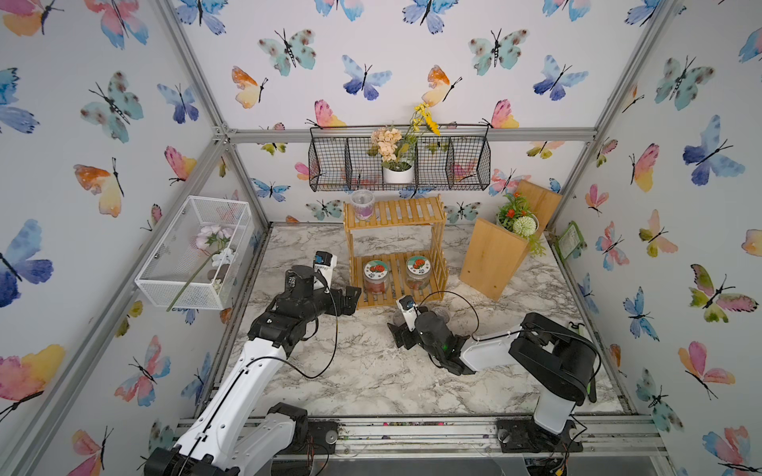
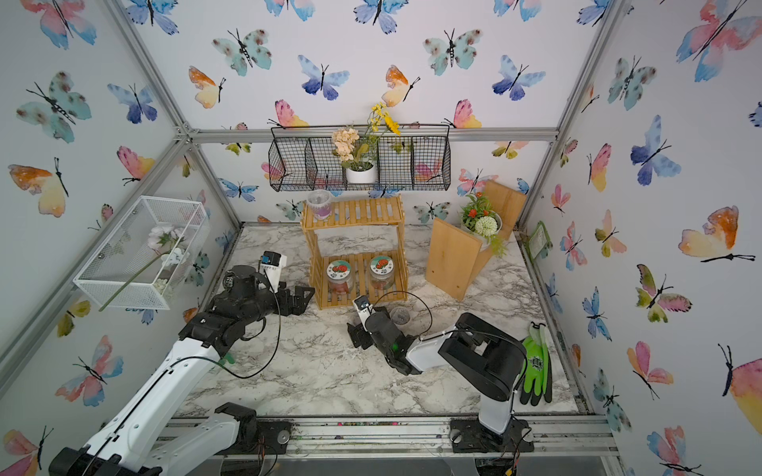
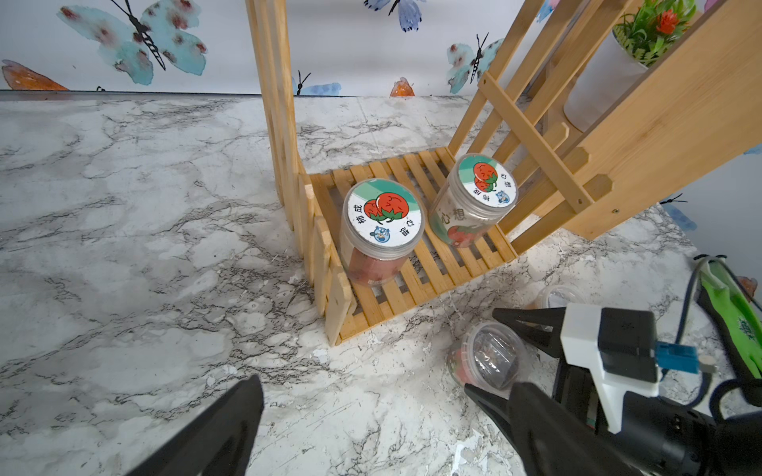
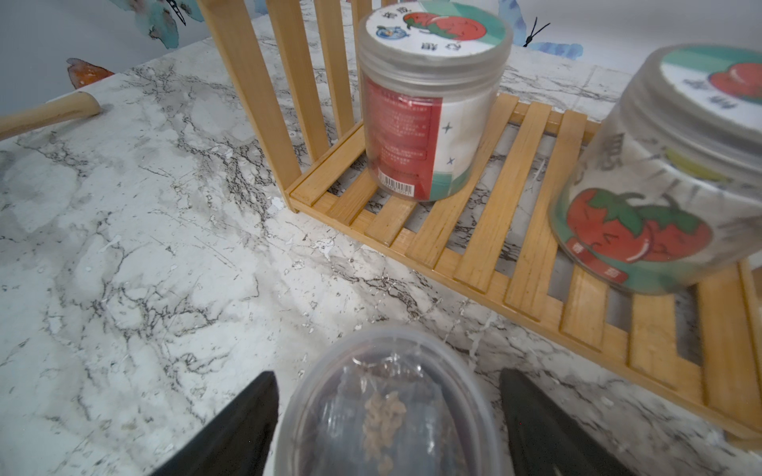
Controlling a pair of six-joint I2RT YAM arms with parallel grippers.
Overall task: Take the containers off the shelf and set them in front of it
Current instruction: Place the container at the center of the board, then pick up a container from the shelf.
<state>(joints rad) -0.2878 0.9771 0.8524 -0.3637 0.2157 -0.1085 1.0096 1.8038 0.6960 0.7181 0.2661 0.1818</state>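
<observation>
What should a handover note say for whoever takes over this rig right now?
Left tool: open, empty, beside the lower board of the light bamboo two-tier shelf.
Right tool: open around the small clear red-labelled plastic cup, which stands on the marble table before the shelf.
Done: that cup and a second clear cup are down in front.
To do: the purple-labelled clear cup on the top board; two clear jars with white red-pictured lids on the lower board.

Clear cup [image 4: 383, 416] inside spread hand [image 4: 386, 373]
</observation>
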